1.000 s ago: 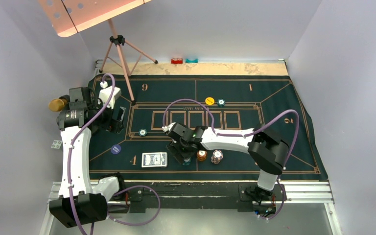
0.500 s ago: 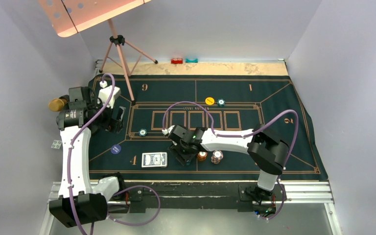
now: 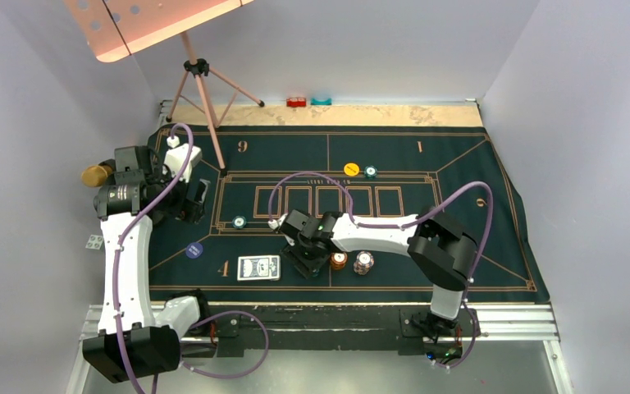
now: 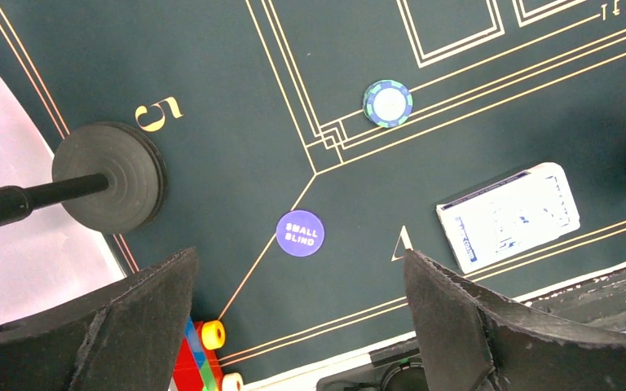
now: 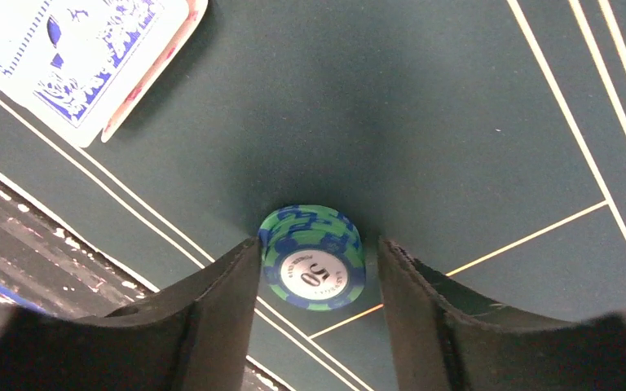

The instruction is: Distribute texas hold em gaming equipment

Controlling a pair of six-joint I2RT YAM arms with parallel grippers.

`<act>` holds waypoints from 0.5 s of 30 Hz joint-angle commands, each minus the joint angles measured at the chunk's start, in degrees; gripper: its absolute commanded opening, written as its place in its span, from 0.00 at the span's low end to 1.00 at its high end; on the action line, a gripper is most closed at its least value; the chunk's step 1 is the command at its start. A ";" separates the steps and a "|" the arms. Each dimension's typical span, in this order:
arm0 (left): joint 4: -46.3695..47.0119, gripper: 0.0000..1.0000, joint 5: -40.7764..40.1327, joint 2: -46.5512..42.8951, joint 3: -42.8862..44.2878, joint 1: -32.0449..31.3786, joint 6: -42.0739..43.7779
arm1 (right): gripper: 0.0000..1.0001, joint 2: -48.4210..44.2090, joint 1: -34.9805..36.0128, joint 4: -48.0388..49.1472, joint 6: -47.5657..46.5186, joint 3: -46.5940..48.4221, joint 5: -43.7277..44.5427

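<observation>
A short stack of green-and-blue striped poker chips [image 5: 313, 257] stands on the felt between the fingers of my right gripper [image 5: 319, 265]. The left finger [image 5: 224, 301] touches the stack; the right finger [image 5: 420, 301] stands a small gap off it, so the gripper is open around it. From above, that gripper [image 3: 312, 263] hides the stack. Beside it stand an orange chip stack [image 3: 338, 261] and a white-red stack [image 3: 363, 263]. The blue-backed card deck [image 3: 259, 268] lies to the left. My left gripper [image 4: 301, 326] hangs wide open above the blue "small blind" disc [image 4: 300, 234].
A single teal chip [image 3: 239, 222] lies on the green mat [image 3: 459, 164]. A yellow disc [image 3: 350, 169] and another teal chip [image 3: 370, 171] sit further back. A tripod foot [image 4: 110, 177] rests by the mat's "6". Red [image 3: 296, 103] and teal [image 3: 321, 102] blocks stand behind the mat.
The right gripper's jaws have narrowed around the green-and-blue chip stack, and the right arm has shifted slightly. The left arm has not moved.
</observation>
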 commanded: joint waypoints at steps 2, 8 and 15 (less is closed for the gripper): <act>0.63 1.00 -0.36 -1.48 0.79 -0.09 1.60 | 0.61 1.43 0.34 -3.66 -1.97 2.46 -1.09; 0.73 1.00 -0.73 -2.02 0.66 -0.10 2.11 | 0.60 2.01 0.81 -4.55 -1.45 3.59 -2.10; 0.84 1.00 -0.84 -2.30 0.28 -0.08 2.49 | 0.46 1.45 0.81 -5.20 -1.31 4.60 -1.42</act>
